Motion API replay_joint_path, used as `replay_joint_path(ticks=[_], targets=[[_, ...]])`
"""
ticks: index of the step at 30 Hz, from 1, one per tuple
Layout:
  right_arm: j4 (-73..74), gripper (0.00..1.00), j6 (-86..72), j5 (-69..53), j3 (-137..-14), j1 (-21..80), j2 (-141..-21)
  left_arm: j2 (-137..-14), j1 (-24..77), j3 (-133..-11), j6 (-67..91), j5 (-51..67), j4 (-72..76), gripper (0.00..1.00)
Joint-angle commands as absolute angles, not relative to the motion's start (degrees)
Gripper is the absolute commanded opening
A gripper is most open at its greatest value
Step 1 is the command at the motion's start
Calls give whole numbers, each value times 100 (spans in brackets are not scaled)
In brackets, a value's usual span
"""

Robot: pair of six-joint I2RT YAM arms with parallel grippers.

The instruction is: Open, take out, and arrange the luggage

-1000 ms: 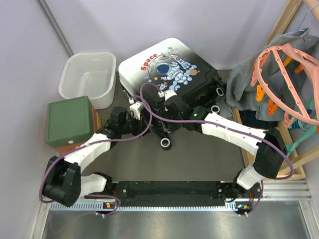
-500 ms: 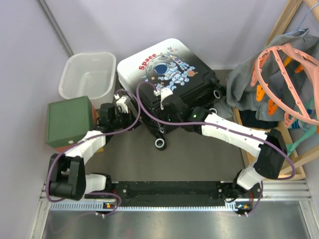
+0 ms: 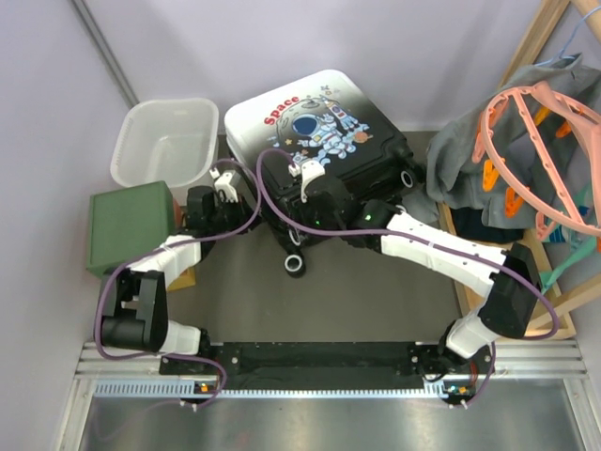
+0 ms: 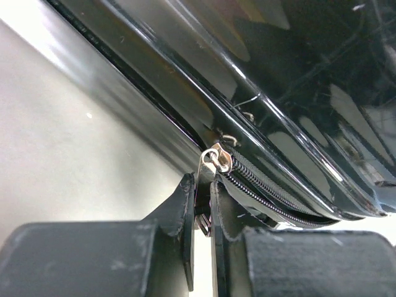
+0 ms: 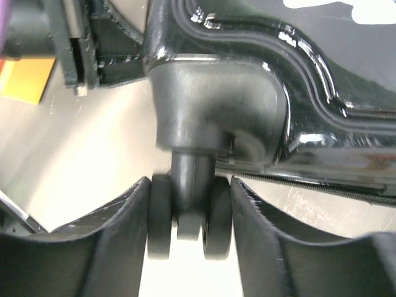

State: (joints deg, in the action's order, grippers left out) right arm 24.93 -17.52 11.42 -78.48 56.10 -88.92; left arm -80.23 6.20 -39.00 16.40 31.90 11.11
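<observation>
Top external view: the luggage [image 3: 319,127] is laid on the grey counter [image 3: 376,319] in the upper middle of the frame, with the astronaut print and the red "Space" turned upward. Its long axis is set on a diagonal. The white end is pointed to the upper left, toward the back wall, and the black wheeled end to the lower right. A castor of the luggage is seen at the lower left corner of that black end.

The counter is enclosed by plain lilac walls. A white basket [image 3: 164,141] is placed at the upper left, just beside the luggage, and a green-topped box [image 3: 131,225] below it. A wooden rack [image 3: 554,38] hung with grey cloth and a coral hanger [image 3: 526,132] is set along the right edge.

The left arm [image 3: 169,258] is folded sharply and stretched up to the left side of the luggage. In the left wrist view its jaws are drawn almost together, and the tab of the silver zipper pull [image 4: 216,162] is pinched in the narrow gap, at the seam between the black shells.

The right arm [image 3: 441,249] is reached across from the lower right to the black end. In the right wrist view its jaws are set half apart and closed against both sides of a double wheel [image 5: 189,216]. Which corner that wheel belongs to cannot be told.
</observation>
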Motion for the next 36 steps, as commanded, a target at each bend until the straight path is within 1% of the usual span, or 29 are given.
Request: replay_joint_path(ticks=[1,2,4,5,7,9,10,11,13,14,16,18,20,21,22,25,29,33,36], targets=[[3243,59,-1425,1028,-8279,5704,-8184,-8235,150,-4578,1591,1512,2189,0],[3304,68,-1380,1037,-8332,5704,-8130,-8314,149,-4649,1530,1486,2171,0],[3567,77,-1257,1081,-8577,5591,-8034,-8384,149,-4798,1494,1363,2145,0],[3681,82,-1222,1125,-8665,5538,-7955,-8454,141,-4842,1485,1301,2136,2],[3893,88,-1169,1195,-8833,5197,-7858,-8516,141,-4992,1468,1091,2083,23],[3937,91,-1213,1004,-8920,4792,-7752,-8595,141,-5141,1380,1037,2022,41],[3964,92,-1256,932,-8947,4573,-7735,-8604,141,-5185,1354,1055,1995,56],[3981,93,-1257,906,-8999,4127,-7752,-8604,141,-5229,1293,1055,1891,62],[4008,93,-1248,748,-9158,3668,-7901,-8543,141,-5291,1275,1037,1759,71],[3982,93,-1257,643,-9202,3204,-7988,-8439,132,-5308,1222,1081,1619,73],[3877,93,-1388,142,-9342,2657,-8252,-8298,132,-5317,1178,1133,1434,76],[3736,93,-1450,26,-9570,2078,-8498,-8043,132,-5405,1038,1361,1031,79],[3770,93,-1407,-149,-9886,1847,-8980,-7824,123,-5528,828,1563,653,80],[3858,92,-1371,-297,-10288,1724,-9165,-7761,123,-5659,774,1756,276,80],[3867,92,-1319,-395,-10475,1697,-9524,-7700,97,-5721,695,1819,72,80],[3753,93,-1362,-764,-11047,1635,-10026,-7629,-130,-6011,790,2047,-638,81],[3849,93,-1520,-792,-11942,1512,-11045,-7813,-457,-6415,958,2224,-975,81],[3692,93,-1906,-685,-11875,1196,-11329,-7945,-475,-6390,896,2399,-1125,79],[3384,92,-2161,-861,-11751,932,-11408,-8007,-483,-6162,896,2706,-1055,78]])
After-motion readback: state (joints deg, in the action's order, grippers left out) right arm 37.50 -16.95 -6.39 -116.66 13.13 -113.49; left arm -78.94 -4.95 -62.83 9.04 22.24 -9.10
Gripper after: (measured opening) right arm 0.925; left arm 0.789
